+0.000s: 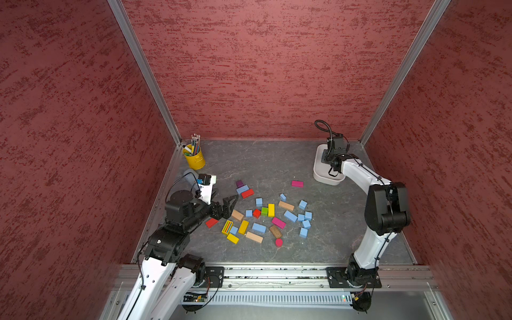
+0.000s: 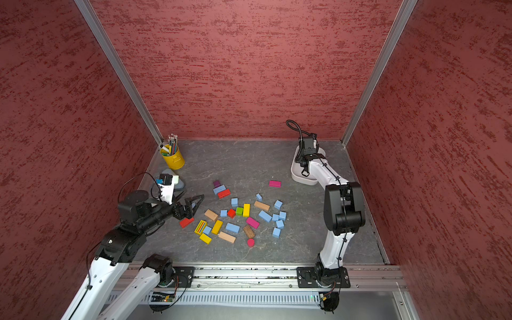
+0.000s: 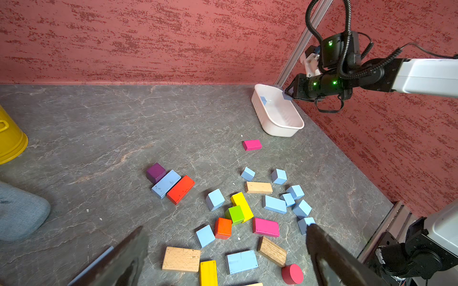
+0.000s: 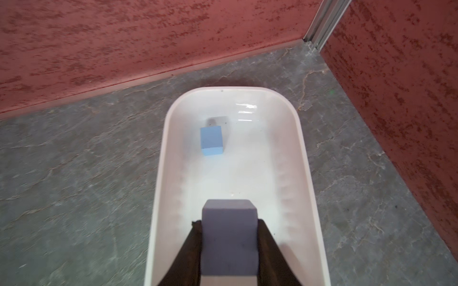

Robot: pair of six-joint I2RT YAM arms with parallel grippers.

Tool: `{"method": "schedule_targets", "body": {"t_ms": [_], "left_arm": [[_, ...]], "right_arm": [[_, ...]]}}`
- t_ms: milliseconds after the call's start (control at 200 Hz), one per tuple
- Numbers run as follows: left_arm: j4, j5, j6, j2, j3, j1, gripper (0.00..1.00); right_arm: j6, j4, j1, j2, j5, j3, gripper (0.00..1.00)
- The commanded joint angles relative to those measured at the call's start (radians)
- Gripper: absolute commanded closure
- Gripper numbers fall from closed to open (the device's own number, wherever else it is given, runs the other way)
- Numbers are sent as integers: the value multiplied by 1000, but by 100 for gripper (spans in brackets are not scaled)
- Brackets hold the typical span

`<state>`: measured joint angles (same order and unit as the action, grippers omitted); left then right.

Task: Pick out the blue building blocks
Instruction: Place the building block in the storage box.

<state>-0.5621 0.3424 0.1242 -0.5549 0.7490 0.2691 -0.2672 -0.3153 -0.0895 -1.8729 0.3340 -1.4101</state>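
Note:
Several blue blocks lie loose among the mixed blocks mid-table, such as a long blue block (image 1: pixel 290 216) and a flat blue block (image 1: pixel 259 227); the left wrist view shows another blue block (image 3: pixel 166 183) beside a purple cube. My right gripper (image 4: pixel 229 222) is shut on a blue block (image 4: pixel 229 237) above the white tray (image 4: pixel 304 158) at the back right. One small blue block (image 4: pixel 212 143) lies inside the tray. My left gripper (image 1: pixel 231 203) hovers open at the left edge of the pile, with nothing between its fingers (image 3: pixel 322 247).
A yellow pencil cup (image 1: pixel 194 158) stands at the back left, with a grey pad (image 3: pixel 19 210) near it. Red, yellow, pink, green, purple and wooden blocks (image 1: pixel 254 237) are mixed into the pile. Red walls enclose three sides.

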Motion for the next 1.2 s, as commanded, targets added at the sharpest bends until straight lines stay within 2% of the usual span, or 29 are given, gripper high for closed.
{"method": "schedule_targets", "body": {"t_ms": [0,291,626,1192], "left_arm": [[25,19,6,12,-12,-9,0],[24,22,5,9,-11,-11,0],[27,26,9,19,-14,-11,0],[28,32,10,32,-15,-11,1]], "right_arm": [[15,33,35,-53,-41,-64,88],[32,-3,86,-221,-71,-239,87],[23,-87,97,-394,-84,-449,86],[1,-108,101,-474,-93,-496,82]]}}
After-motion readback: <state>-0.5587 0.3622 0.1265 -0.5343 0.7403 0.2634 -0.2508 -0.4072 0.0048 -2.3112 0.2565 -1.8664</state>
